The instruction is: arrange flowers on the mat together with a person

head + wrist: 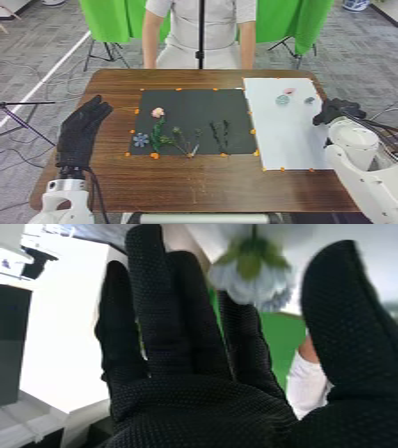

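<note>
Fingers of the right hand (191, 404) are straight, thumb apart, near one pale flower (249, 274); gripping I cannot tell. Stems (160, 135) lie on left dark mat (189, 104); three far-right blooms (282, 100) perhaps remain.

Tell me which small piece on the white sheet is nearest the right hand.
The grey piece, left of the right hand; the pink piece and pale green piece lie farther left.
</note>
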